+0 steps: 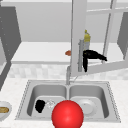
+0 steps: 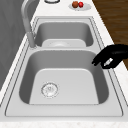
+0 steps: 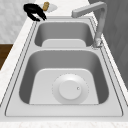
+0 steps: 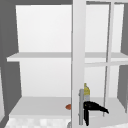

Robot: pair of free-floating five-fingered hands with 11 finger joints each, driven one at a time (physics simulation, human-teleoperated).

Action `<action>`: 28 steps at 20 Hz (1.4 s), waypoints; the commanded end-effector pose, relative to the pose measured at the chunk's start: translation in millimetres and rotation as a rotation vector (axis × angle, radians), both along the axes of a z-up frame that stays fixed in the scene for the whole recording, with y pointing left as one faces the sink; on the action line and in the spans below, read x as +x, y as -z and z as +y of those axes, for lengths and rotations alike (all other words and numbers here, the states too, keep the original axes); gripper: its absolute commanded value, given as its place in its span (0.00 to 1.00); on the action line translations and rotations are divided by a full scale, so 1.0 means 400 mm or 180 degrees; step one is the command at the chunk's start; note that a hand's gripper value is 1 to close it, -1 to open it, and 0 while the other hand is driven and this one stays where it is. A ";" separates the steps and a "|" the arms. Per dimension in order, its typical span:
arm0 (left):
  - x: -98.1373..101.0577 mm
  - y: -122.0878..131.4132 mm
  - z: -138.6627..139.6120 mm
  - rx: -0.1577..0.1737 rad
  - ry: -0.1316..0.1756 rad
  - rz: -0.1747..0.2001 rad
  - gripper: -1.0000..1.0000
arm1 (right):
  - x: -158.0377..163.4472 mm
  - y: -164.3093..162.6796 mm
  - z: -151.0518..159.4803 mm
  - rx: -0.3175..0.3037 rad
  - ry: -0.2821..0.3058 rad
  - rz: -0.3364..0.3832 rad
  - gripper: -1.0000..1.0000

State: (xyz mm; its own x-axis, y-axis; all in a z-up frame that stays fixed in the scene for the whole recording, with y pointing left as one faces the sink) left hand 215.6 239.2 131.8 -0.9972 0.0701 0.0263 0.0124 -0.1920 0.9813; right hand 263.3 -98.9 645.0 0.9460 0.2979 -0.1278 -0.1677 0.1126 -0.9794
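Cabinet door handle [image 1: 80,55], a vertical bar on the open door above the sink, sits just left of my open right hand [image 1: 93,55]. My left hand [image 1: 40,105] hangs over the left basin [image 2: 65,85], fingers curled, holding nothing.

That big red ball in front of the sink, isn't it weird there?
Yes. The red ball hides the sink's front rim in the front view, yet neither side view shows it anywhere along that rim.
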 end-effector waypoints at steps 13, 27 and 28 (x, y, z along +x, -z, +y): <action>0.000 0.000 0.000 0.0000 0.0000 0.0000 0.50 | 0.275 0.043 0.092 -0.0118 0.0497 0.0032 0.00; 0.000 0.000 0.000 0.0000 0.0000 0.0000 0.50 | 0.279 0.030 0.079 -0.0214 0.0946 0.0073 0.00; 0.000 0.000 0.000 0.0000 0.0000 0.0000 0.50 | 0.276 0.033 0.071 -0.0208 0.0902 0.0023 0.00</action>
State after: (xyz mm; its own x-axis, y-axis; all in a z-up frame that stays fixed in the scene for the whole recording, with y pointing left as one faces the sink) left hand 215.6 239.2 131.8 -0.9972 0.0701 0.0263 0.0124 -0.1920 0.9813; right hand 372.5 -67.8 634.2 0.9894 0.0180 -0.1443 -0.1454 0.0913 -0.9852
